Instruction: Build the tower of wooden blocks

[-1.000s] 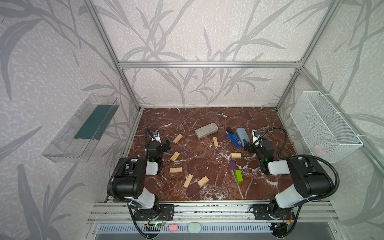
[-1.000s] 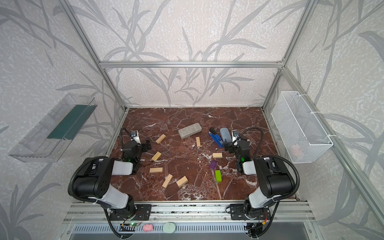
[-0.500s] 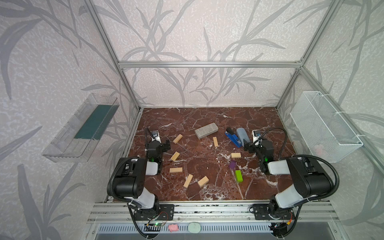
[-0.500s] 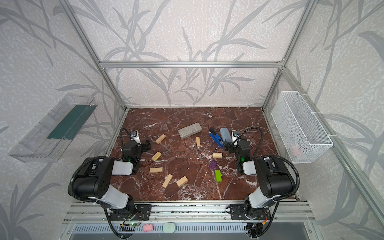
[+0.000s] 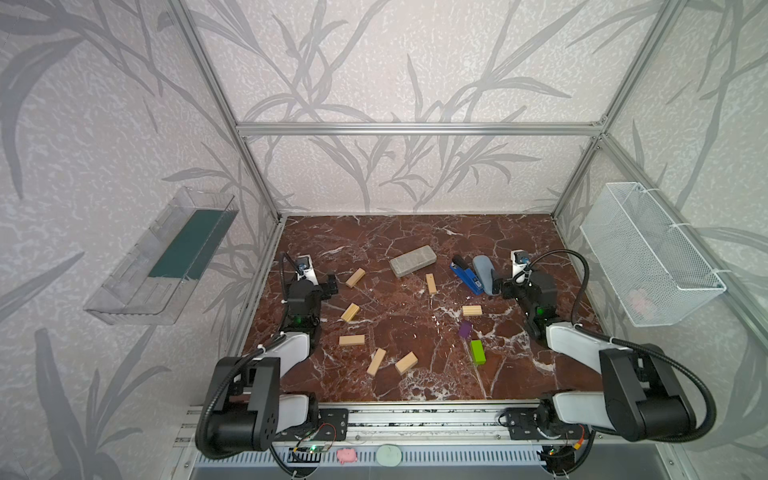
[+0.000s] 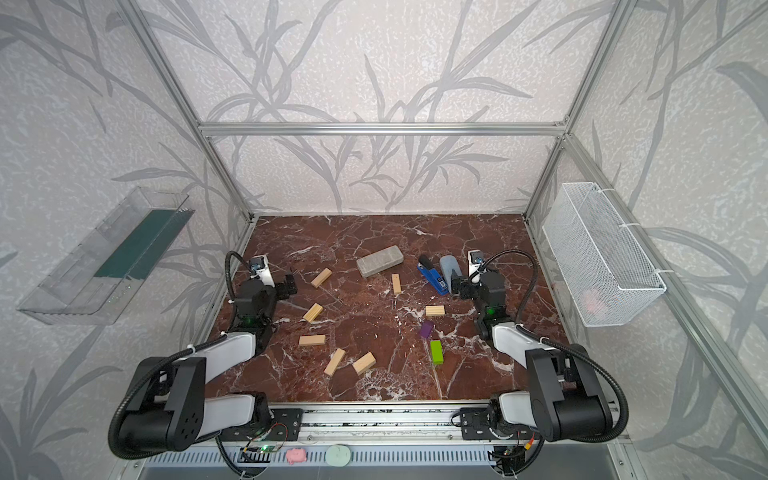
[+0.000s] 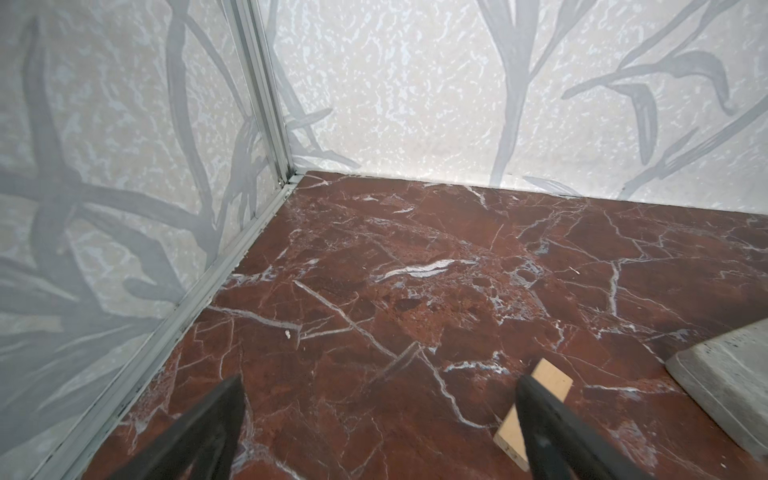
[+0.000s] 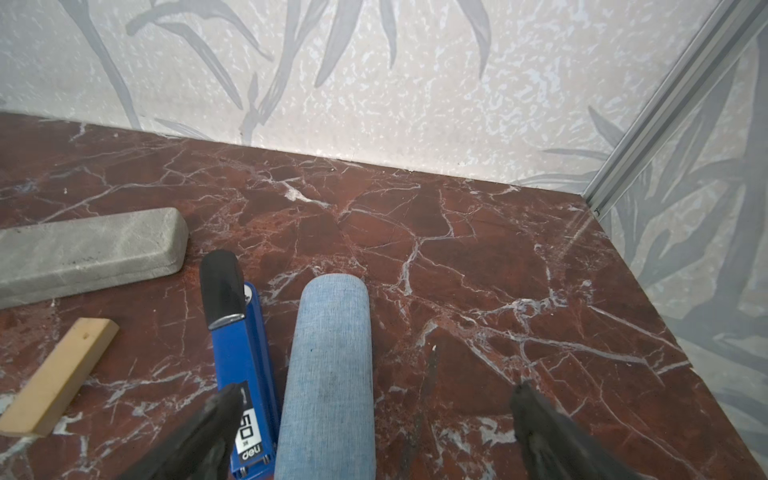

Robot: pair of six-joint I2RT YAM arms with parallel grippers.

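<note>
The only readable print is on the blue stapler [image 8: 243, 361], which lies toward the far right part of the marble surface [image 8: 498, 249]. A black and white label [image 8: 246, 432] at the stapler's end nearest the right wrist camera shows "50" in black, then the brand "deli". In both top views this print is too small to read.

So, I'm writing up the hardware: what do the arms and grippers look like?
Both match: the left arm and right arm have white link shells, black joint housings, looping black cables and a green wrist light. The left gripper and right gripper are black and tapered.
</note>
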